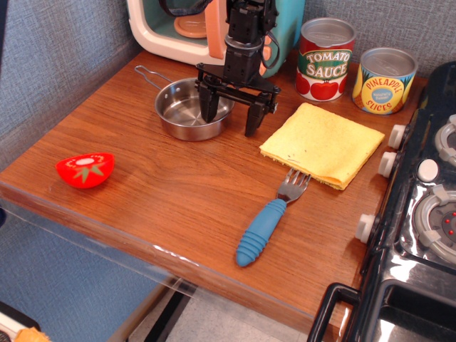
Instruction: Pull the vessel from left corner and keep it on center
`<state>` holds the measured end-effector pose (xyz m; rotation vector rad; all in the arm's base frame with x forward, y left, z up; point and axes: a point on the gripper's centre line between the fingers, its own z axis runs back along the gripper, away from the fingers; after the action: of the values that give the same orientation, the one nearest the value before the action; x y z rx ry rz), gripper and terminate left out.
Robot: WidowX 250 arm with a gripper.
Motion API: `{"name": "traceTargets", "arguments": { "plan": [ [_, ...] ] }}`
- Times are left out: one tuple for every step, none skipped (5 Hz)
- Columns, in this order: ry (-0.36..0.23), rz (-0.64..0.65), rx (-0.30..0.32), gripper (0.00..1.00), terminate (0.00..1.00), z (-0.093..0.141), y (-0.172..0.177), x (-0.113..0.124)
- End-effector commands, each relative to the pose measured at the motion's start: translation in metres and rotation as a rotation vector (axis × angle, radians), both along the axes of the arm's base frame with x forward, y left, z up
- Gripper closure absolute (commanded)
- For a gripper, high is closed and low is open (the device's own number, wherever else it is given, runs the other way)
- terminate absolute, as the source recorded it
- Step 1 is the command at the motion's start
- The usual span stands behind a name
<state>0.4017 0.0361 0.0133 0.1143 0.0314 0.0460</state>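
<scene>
The tool [231, 117] hangs over the back of the wooden bench [178, 192] with its two dark fingers spread wide. The left-hand finger in the picture [210, 105] dips inside the steel pan [187, 110], close against its right rim; whether it actually touches the metal cannot be told. The other finger [254, 117] comes down outside the pan, over bare wood between the pan and the yellow cloth [322, 144]. So the pan's right wall stands between the fingers, but they are not pinched on it.

The pan sits toward the back left of the bench, upright, with its thin wire handle [146, 72] pointing away to the back left, just in front of the toy microwave [214, 28]. A red tomato half [85, 169] lies near the left front edge, well apart from the pan. A blue-handled fork [269, 221] lies with its tines touching the cloth's near edge. A tomato sauce can [325, 59] and a pineapple slices can [385, 80] stand at the back right.
</scene>
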Motion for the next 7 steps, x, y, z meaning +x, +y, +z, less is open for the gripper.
{"name": "traceTargets", "arguments": {
  "plan": [
    [-0.027,-0.032,-0.031,1.00,0.00,0.004,0.012,-0.006],
    [-0.029,-0.050,-0.071,1.00,0.00,0.003,0.017,-0.008],
    [-0.032,-0.083,-0.087,1.00,0.00,0.003,0.019,-0.009],
    [-0.039,-0.102,-0.056,1.00,0.00,0.011,0.019,-0.011],
    [-0.077,-0.090,-0.083,1.00,0.00,0.035,0.015,-0.019],
    [-0.140,-0.118,-0.135,1.00,0.00,0.065,0.001,-0.037],
    [-0.165,-0.215,-0.150,1.00,0.00,0.081,-0.026,-0.068]
  ]
}}
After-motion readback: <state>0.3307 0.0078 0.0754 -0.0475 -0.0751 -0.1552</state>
